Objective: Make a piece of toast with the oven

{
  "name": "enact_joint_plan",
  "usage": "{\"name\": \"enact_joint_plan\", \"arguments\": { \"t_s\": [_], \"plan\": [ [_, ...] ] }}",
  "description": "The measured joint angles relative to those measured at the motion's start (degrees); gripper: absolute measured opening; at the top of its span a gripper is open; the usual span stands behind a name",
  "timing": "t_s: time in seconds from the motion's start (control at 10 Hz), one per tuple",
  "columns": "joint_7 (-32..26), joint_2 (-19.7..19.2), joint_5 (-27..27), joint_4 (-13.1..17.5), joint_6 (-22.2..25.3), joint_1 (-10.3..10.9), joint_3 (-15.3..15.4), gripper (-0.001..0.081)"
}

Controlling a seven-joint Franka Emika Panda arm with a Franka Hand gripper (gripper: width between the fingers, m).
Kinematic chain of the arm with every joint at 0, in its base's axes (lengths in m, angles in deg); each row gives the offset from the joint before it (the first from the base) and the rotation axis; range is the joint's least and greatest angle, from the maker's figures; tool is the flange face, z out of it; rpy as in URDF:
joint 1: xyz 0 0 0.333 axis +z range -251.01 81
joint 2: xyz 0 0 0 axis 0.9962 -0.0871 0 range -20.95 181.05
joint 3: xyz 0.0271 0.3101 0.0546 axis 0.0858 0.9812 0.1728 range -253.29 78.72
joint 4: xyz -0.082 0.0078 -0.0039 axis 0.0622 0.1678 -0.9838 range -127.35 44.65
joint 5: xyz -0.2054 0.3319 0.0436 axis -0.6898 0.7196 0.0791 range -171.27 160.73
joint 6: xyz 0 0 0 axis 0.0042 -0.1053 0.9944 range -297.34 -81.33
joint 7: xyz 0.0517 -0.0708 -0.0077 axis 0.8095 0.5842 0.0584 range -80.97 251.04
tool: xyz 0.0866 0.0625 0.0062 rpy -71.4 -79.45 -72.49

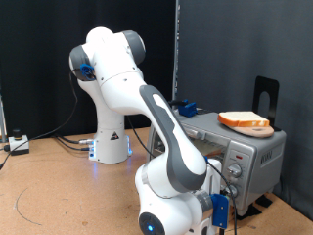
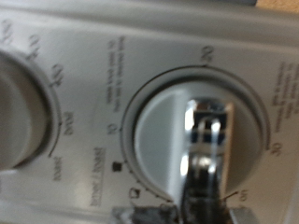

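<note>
The silver oven (image 1: 256,149) stands at the exterior view's right, its front partly hidden by my arm. A tan bread slice (image 1: 245,121) with an orange-brown crust lies flat on its top; whether this is the piece of toast I cannot tell, and only a little of the oven's inside shows. My gripper (image 1: 221,210) is low at the oven's front, by the knob panel. The wrist view is filled by a round timer knob (image 2: 201,131) with a chrome grip bar, seen from very near. Dark parts of the gripper (image 2: 198,215) flank the bar's lower end.
A second dial (image 2: 23,117) sits beside the timer knob. A black stand (image 1: 266,96) rises behind the oven. Cables and a small white box (image 1: 18,144) lie on the wooden table at the exterior view's left, near the robot base (image 1: 111,147).
</note>
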Motion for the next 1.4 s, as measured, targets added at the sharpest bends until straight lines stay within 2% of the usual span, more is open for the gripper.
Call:
{"name": "enact_joint_plan", "arguments": {
  "t_s": [0.3,0.8,0.9,1.0,1.1,1.2,1.3,1.4],
  "plan": [
    [-4.66,1.20,-0.01,-1.16,-0.83,-0.03,0.02,0.0006],
    [-3.74,2.53,0.42,-2.18,-1.10,-0.19,-0.23,0.0003],
    [-3.66,2.53,0.38,-2.29,-1.43,-0.19,-0.44,0.0074],
    [-3.66,2.53,0.32,-2.40,-1.87,-0.19,-0.67,0.0074],
    [-3.74,2.54,0.32,-2.48,-2.93,-0.19,-0.79,0.0289],
    [-4.10,2.55,0.40,-2.67,-4.98,-0.16,-0.78,0.0443],
    [-4.57,2.56,1.24,-3.10,-7.65,-0.15,-0.62,0.0443],
    [-4.67,2.56,2.11,-3.56,-9.32,-0.12,-0.38,0.0581]
  ]
}}
